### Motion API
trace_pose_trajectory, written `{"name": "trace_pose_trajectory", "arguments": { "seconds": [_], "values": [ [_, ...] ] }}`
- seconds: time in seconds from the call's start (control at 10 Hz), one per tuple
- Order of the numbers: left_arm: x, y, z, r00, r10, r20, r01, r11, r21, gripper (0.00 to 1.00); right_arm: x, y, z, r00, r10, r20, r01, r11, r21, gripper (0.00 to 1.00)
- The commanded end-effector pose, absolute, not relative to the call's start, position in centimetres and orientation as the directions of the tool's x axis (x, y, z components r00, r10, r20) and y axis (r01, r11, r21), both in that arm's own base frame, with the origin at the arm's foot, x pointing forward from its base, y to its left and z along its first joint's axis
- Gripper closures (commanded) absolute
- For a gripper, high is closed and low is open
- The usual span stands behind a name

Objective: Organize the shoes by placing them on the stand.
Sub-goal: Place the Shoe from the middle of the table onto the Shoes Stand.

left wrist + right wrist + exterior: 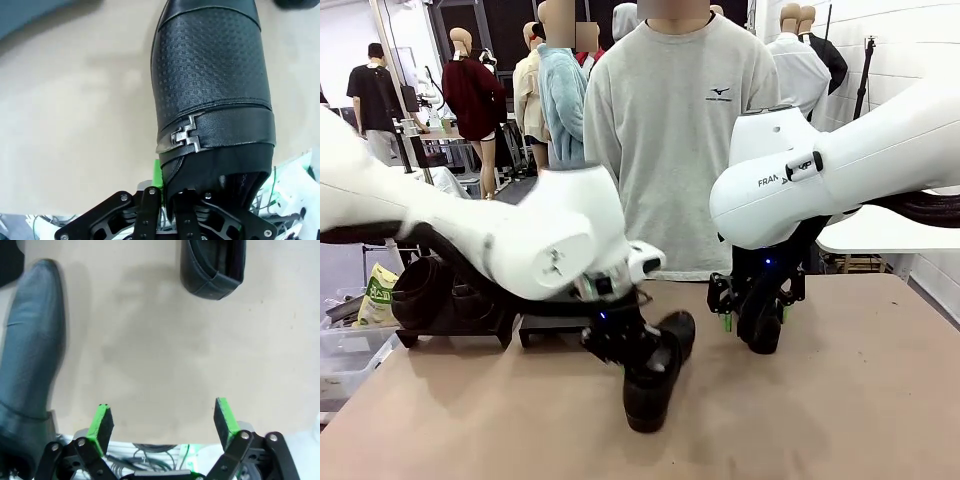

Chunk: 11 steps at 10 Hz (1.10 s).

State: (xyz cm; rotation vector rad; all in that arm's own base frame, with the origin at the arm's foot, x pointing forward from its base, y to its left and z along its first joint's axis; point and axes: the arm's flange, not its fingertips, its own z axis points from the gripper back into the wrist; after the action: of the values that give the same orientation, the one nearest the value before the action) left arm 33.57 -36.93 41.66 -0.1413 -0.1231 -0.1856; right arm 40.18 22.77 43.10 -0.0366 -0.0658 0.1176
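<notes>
Nearest the camera, a black shoe dangles heel-down over the table's middle, its collar rim clenched in the left gripper. Glossy, stiffish leather, light; the collar suits pinching. The right gripper gapes, released. At nine o'clock, the stand carries dark shoes.

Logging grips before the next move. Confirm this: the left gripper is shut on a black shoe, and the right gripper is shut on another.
Half right. The left gripper is shut on a black shoe, but the right wrist view shows the right gripper open, holding nothing.
</notes>
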Motion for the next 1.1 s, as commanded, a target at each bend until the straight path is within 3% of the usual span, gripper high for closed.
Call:
{"name": "trace_pose_trajectory", "arguments": {
  "seconds": [0.0,0.2,0.3,0.5,0.8,1.0],
  "values": [
    [32.0,-31.2,47.3,0.946,-0.046,0.321,0.092,0.988,-0.128,1.00,40.1,22.8,43.2,0.993,0.109,0.055,-0.106,0.993,-0.045,0.00],
    [34.7,-26.0,50.6,0.816,0.087,0.572,-0.012,0.991,-0.133,1.00,40.1,22.8,43.2,0.993,0.109,0.055,-0.106,0.993,-0.045,0.00],
    [36.9,-23.4,50.8,0.766,0.087,0.637,-0.005,0.991,-0.130,1.00,40.1,22.8,43.2,0.993,0.109,0.055,-0.106,0.993,-0.045,0.00],
    [40.7,-19.5,49.3,0.758,0.073,0.648,0.023,0.990,-0.139,1.00,40.1,22.8,43.2,0.993,0.109,0.055,-0.106,0.993,-0.045,0.00],
    [44.7,-16.1,47.2,0.763,0.150,0.629,-0.068,0.986,-0.153,1.00,40.1,22.8,43.2,0.993,0.109,0.055,-0.106,0.993,-0.045,0.00],
    [46.9,-15.4,45.5,0.773,0.150,0.617,-0.051,0.983,-0.175,1.00,40.1,22.8,43.2,0.993,0.109,0.055,-0.106,0.993,-0.045,0.00]
  ]
}}
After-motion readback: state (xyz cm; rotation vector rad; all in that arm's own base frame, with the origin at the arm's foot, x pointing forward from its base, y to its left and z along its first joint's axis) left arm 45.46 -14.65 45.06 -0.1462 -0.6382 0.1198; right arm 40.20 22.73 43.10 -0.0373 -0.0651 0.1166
